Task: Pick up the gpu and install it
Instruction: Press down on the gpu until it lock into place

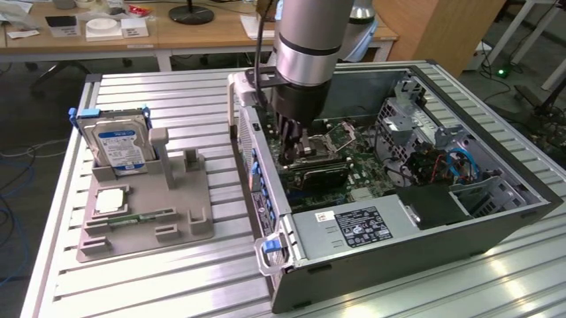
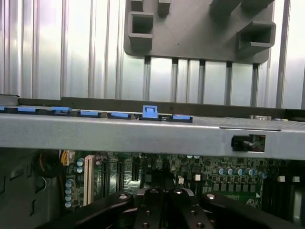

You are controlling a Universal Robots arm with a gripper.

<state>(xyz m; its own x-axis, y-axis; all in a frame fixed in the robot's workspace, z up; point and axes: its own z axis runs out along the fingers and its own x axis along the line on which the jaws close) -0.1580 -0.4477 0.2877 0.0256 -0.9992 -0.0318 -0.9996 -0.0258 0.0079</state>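
Gray parts tray (image 1: 142, 218) is sitting left of the open computer case (image 1: 389, 218), holding the upright hard drive (image 1: 119, 149), a flat chip (image 1: 111, 201) and a memory stick (image 1: 132, 218). Bare ribbed table (image 1: 159, 278) is lying between tray and case. Gripper (image 1: 292, 156) is reaching down inside the case; the gpu (image 1: 320, 175) is standing upright on the motherboard (image 1: 354, 165) just beside it. Grip state: closed; cannot tell whether empty or holding something. Wrist view is showing the case wall (image 2: 143, 133) with blue clips (image 2: 150, 112), tray beyond.
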